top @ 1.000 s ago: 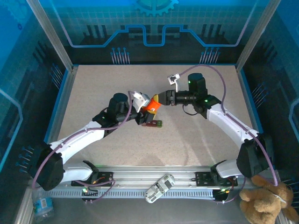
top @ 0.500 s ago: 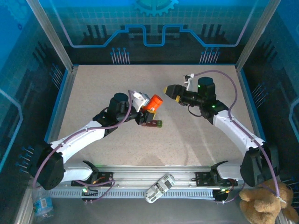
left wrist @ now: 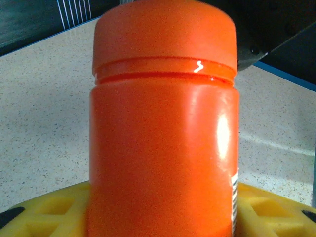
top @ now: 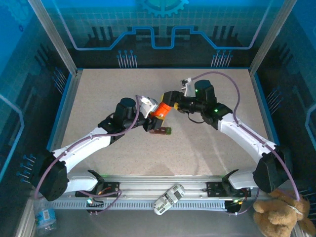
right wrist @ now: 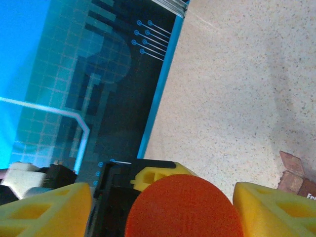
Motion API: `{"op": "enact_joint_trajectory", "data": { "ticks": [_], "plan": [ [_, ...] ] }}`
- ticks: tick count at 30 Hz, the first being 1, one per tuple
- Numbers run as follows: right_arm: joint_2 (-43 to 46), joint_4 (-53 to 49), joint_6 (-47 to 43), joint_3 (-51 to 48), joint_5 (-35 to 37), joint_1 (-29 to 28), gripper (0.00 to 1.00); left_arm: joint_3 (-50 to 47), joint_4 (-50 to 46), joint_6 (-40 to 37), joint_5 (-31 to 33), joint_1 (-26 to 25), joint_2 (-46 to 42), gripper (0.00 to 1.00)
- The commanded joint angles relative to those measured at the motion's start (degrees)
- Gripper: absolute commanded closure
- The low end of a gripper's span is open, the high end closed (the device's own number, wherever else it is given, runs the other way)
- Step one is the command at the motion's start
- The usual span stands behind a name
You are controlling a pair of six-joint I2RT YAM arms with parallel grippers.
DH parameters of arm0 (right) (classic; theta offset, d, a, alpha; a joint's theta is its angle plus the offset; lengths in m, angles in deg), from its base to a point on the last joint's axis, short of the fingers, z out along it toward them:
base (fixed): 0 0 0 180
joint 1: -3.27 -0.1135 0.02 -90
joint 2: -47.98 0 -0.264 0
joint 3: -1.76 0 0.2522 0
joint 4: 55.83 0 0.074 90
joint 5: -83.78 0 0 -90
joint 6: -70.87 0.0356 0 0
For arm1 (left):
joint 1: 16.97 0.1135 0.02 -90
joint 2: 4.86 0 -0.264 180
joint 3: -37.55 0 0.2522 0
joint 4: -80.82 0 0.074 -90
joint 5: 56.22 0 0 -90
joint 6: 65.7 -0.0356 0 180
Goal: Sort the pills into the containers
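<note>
Top external, orange bottle (top: 162,109) near containers (top: 161,131), plush bear (top: 282,215)

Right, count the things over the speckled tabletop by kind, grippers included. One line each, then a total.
Orange bottle: 1
Compartment strip: 1
Grippers: 2 (left gripper, right gripper)
Total: 4

Orange bottle (left wrist: 163,138), dark red containers (top: 159,131) with one green end, speckled beige table (top: 197,148).
</note>
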Motion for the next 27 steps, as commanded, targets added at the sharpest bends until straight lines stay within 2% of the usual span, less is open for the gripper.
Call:
{"op": "enact_joint_trajectory", "data": {
  "ticks": [1, 6, 8, 12, 14, 16, 18, 20, 24, 27],
  "plan": [
    [-0.67, -1.3, -0.67, 1.1, 0.94, -1.28, 0.3, 2.04, 1.33, -0.52, 0.18, 0.02, 0.2, 1.0],
    [-0.2, -1.46, -2.27, 0.5, 0.62, -1.3, 0.49, 2.01, 2.03, -0.16, 0.18, 0.04, 0.23, 1.0],
    [-0.28, -0.7, -4.39, 0.23, -1.03, -0.92, 0.54, 1.97, 2.3, 0.17, 0.13, 0.02, 0.27, 1.0],
    [-1.82, 4.86, -14.94, -0.81, -12.33, 2.13, 0.55, 2.12, 2.57, 1.01, -0.72, 0.04, 0.11, 1.0],
    [-2.11, 7.26, -24.11, -2.08, -19.37, 3.75, 0.51, 2.13, 2.82, 1.55, -1.27, 0.07, -0.01, 1.0],
    [-2.57, 7.87, -28.89, -3.0, -23.47, 5.29, 0.48, 2.04, 3.0, 2.15, -1.88, 0.02, -0.09, 1.0],
    [-3.84, 10.3, -26.82, -3.18, -25.86, 6.65, 0.48, 2.0, 3.02, 2.35, -2.02, 0.03, -0.29, 1.0],
    [-4.33, 14.67, -21.97, -3.58, -26.53, 6.85, 0.41, 1.8, 3.19, 2.4, -1.81, 0.09, -0.26, 1.0],
    [-1.77, 27.79, -5.24, -7.92, -21.1, 8.62, 0.22, 1.47, 3.19, 2.22, -1.24, 0.02, -0.35, 1.0],
    [0.57, 37.6, 6.98, -11.98, -16.33, 10.4, 0.2, 1.71, 2.61, 1.87, -1.07, 0.03, -0.35, 1.0]
  ]
}}
